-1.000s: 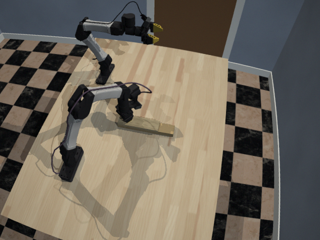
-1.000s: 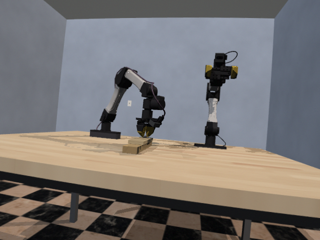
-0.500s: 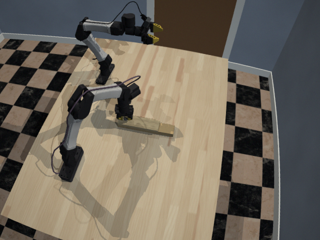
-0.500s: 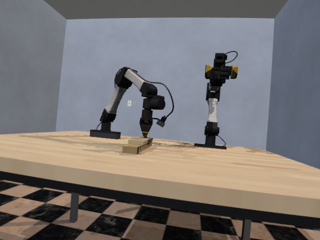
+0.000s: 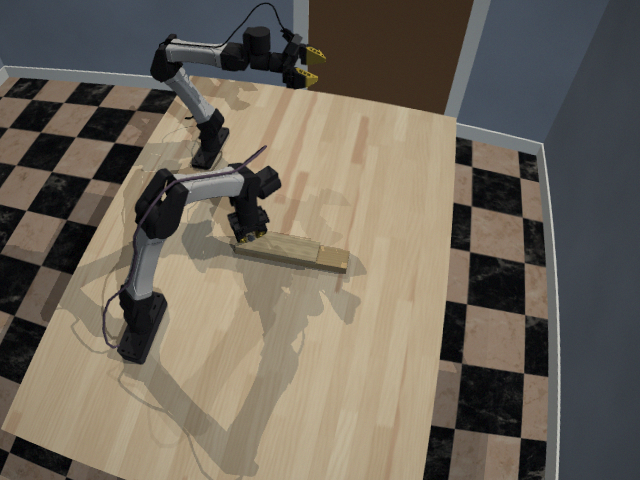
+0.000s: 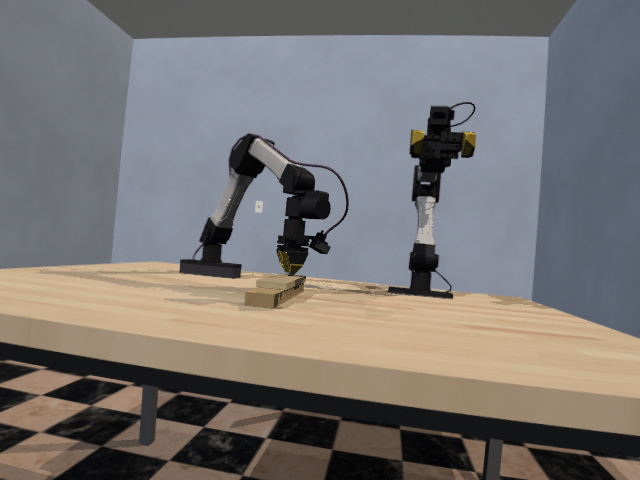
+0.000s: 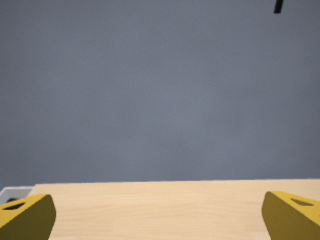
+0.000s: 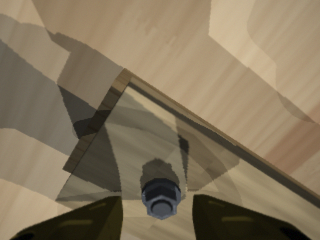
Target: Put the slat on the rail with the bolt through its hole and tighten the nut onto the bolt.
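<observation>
The slat (image 5: 289,248) (image 6: 277,282) (image 8: 145,132) lies flat on top of the rail (image 5: 333,257) (image 6: 261,298) (image 8: 113,97). The dark hex nut (image 8: 161,191) is around the bolt (image 8: 161,208), whose end shows through it above the slat. Whether the nut presses on the slat cannot be told. My right gripper (image 5: 252,238) (image 6: 291,271) (image 8: 157,204) points down over the nut, its fingers partly open on either side with gaps to it. My left gripper (image 5: 320,68) (image 6: 443,144) (image 7: 158,202) is wide open and empty, raised far from the slat.
The wooden table (image 5: 361,335) (image 6: 413,341) (image 7: 150,207) bears both arm bases. The rail reaches beyond the slat at the end away from the right gripper. The left arm (image 5: 195,54) (image 6: 425,219) stands well apart from the right arm (image 5: 147,266) (image 6: 232,198).
</observation>
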You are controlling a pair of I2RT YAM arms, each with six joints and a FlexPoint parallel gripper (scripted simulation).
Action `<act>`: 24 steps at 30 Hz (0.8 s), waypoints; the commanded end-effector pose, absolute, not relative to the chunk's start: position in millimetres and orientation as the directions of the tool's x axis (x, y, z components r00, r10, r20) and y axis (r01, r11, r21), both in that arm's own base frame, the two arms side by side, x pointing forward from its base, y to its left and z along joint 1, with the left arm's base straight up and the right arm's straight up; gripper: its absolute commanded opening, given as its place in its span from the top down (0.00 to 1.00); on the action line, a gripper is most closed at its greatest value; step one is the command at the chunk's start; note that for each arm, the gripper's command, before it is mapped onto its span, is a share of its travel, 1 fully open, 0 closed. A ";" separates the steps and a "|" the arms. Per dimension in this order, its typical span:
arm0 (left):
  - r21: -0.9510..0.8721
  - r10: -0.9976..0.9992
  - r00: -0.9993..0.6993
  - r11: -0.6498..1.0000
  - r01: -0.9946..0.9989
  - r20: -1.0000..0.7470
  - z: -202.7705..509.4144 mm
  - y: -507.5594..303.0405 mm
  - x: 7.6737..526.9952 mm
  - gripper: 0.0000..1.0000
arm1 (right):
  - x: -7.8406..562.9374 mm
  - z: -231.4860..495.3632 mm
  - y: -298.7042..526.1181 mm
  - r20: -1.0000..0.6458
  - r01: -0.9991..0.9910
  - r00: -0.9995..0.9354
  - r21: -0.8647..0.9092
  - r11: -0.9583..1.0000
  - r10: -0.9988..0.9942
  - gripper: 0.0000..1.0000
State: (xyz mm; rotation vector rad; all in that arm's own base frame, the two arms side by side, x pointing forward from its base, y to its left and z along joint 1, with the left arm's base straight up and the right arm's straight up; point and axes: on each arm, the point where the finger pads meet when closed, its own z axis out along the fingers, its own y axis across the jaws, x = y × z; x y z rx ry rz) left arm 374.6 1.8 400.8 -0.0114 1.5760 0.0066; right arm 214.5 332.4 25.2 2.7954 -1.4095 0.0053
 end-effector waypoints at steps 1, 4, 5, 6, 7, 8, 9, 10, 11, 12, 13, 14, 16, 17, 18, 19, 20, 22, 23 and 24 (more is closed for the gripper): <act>-0.002 -0.001 0.015 1.000 -0.009 -1.000 408.3 1.0 372.8 0.00 | 216.5 42.3 338.0 -0.017 -0.788 0.616 -0.022 -0.616 -0.788 0.64; -0.002 -0.001 0.015 1.000 -0.009 -1.000 408.3 1.0 372.8 0.00 | 216.7 42.3 337.9 -0.015 -0.788 0.616 -0.022 -0.616 -0.788 0.64; -0.002 -0.001 0.015 1.000 -0.009 -1.000 408.3 1.0 372.8 0.00 | 216.8 42.3 337.9 -0.015 -0.788 0.616 -0.023 -0.616 -0.788 0.64; -0.002 -0.001 0.015 1.000 -0.009 -1.000 408.3 1.0 372.8 0.00 | 216.8 42.3 337.8 -0.015 -0.788 0.616 -0.023 -0.616 -0.788 0.64; -0.002 -0.001 0.015 1.000 -0.009 -1.000 408.3 1.0 372.8 0.00 | 216.8 42.3 337.8 -0.015 -0.788 0.616 -0.023 -0.616 -0.788 0.64; -0.002 -0.001 0.015 1.000 -0.009 -1.000 408.3 1.0 372.8 0.00 | 216.8 42.3 337.8 -0.015 -0.788 0.616 -0.023 -0.616 -0.788 0.64; -0.002 -0.001 0.015 1.000 -0.009 -1.000 408.3 1.0 372.8 0.00 | 216.8 42.3 337.8 -0.015 -0.789 0.614 -0.023 -0.614 -0.789 0.64; -0.002 -0.001 0.015 1.000 -0.009 -1.000 408.3 1.0 372.8 0.00 | 216.8 42.3 337.8 -0.015 -0.790 0.613 -0.023 -0.613 -0.790 0.64; -0.002 -0.001 0.015 1.000 -0.009 -1.000 408.3 1.0 372.8 0.00 | 216.8 42.3 337.8 -0.015 -0.790 0.613 -0.023 -0.613 -0.790 0.64; -0.002 -0.001 0.015 1.000 -0.009 -1.000 408.3 1.0 372.8 0.00 | 216.8 42.3 337.8 -0.015 -0.790 0.613 -0.023 -0.613 -0.790 0.64; -0.002 -0.001 0.015 1.000 -0.009 -1.000 408.3 1.0 372.8 0.00 | 216.8 42.3 337.8 -0.015 -0.790 0.613 -0.023 -0.613 -0.790 0.64; -0.002 -0.001 0.015 1.000 -0.009 -1.000 408.3 1.0 372.8 0.00 | 216.8 42.3 337.8 -0.015 -0.790 0.613 -0.023 -0.613 -0.790 0.64; -0.002 -0.001 0.015 1.000 -0.009 -1.000 408.3 1.0 372.8 0.00 | 215.7 32.0 335.7 -0.003 -0.791 0.612 -0.007 -0.612 -0.791 0.64; -0.002 -0.001 0.015 1.000 -0.009 -1.000 408.3 1.0 372.8 0.00 | 215.7 32.2 335.7 -0.003 -0.791 0.612 -0.007 -0.612 -0.791 0.64; -0.002 -0.001 0.015 1.000 -0.009 -1.000 408.3 1.0 372.8 0.00 | 215.8 32.2 335.7 -0.003 -0.791 0.612 -0.008 -0.612 -0.791 0.64; -0.002 -0.001 0.015 1.000 -0.009 -1.000 408.3 1.0 372.8 0.00 | 215.8 32.0 335.9 -0.003 -0.791 0.612 -0.008 -0.612 -0.791 0.64; -0.002 -0.001 0.015 1.000 -0.009 -1.000 408.3 1.0 372.8 0.00 | 215.8 31.6 335.7 -0.003 -0.791 0.612 -0.008 -0.612 -0.791 0.64; -0.002 -0.001 0.015 1.000 -0.009 -1.000 408.3 1.0 372.8 0.00 | 215.7 30.8 335.7 -0.003 -0.791 0.612 -0.007 -0.612 -0.791 0.64; -0.002 -0.001 0.015 1.000 -0.009 -1.000 408.3 1.0 372.8 0.00 | 215.7 30.6 335.7 -0.003 -0.791 0.612 -0.007 -0.612 -0.791 0.64; -0.002 -0.001 0.015 1.000 -0.009 -1.000 408.3 1.0 372.8 0.00 | 215.7 30.3 335.8 -0.003 -0.791 0.612 -0.007 -0.612 -0.791 0.64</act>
